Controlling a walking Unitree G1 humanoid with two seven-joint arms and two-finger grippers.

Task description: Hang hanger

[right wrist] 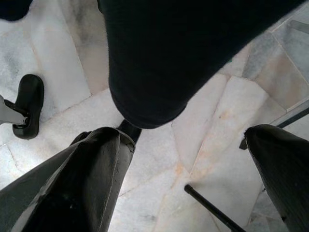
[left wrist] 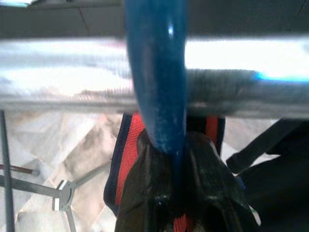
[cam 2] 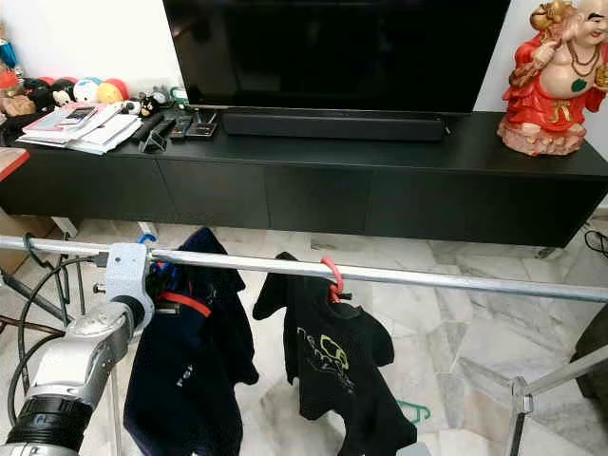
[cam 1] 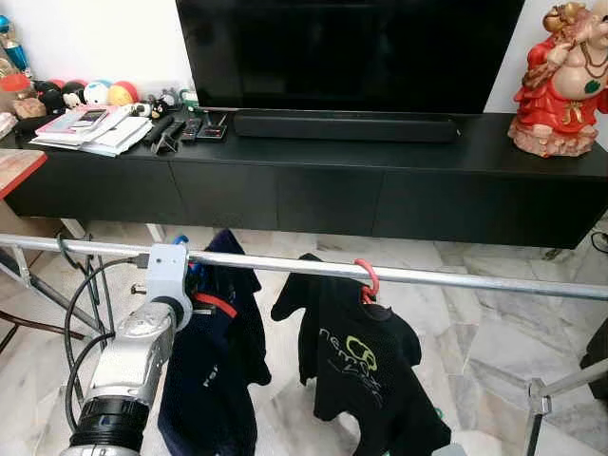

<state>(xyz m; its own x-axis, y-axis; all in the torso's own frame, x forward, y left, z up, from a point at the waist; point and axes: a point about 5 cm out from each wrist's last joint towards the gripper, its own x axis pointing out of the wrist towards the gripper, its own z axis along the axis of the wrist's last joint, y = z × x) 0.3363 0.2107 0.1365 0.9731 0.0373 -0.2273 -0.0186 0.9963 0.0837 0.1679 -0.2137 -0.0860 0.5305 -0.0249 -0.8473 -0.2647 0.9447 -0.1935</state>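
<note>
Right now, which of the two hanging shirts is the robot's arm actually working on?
The navy shirt on the blue hanger, left of the black shirt. The left gripper grips its hook at the rail.

Blue hanger [left wrist: 157,82] with dark garment [cam 1: 214,351] held at steel rail [cam 1: 427,275].

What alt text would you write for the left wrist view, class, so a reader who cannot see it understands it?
Two black fingers of the left gripper pinch the blue plastic hanger hook, which rises in front of a horizontal silver metal rail. Below the rail hangs a dark garment with a red-striped collar, above a pale marble floor.
</note>
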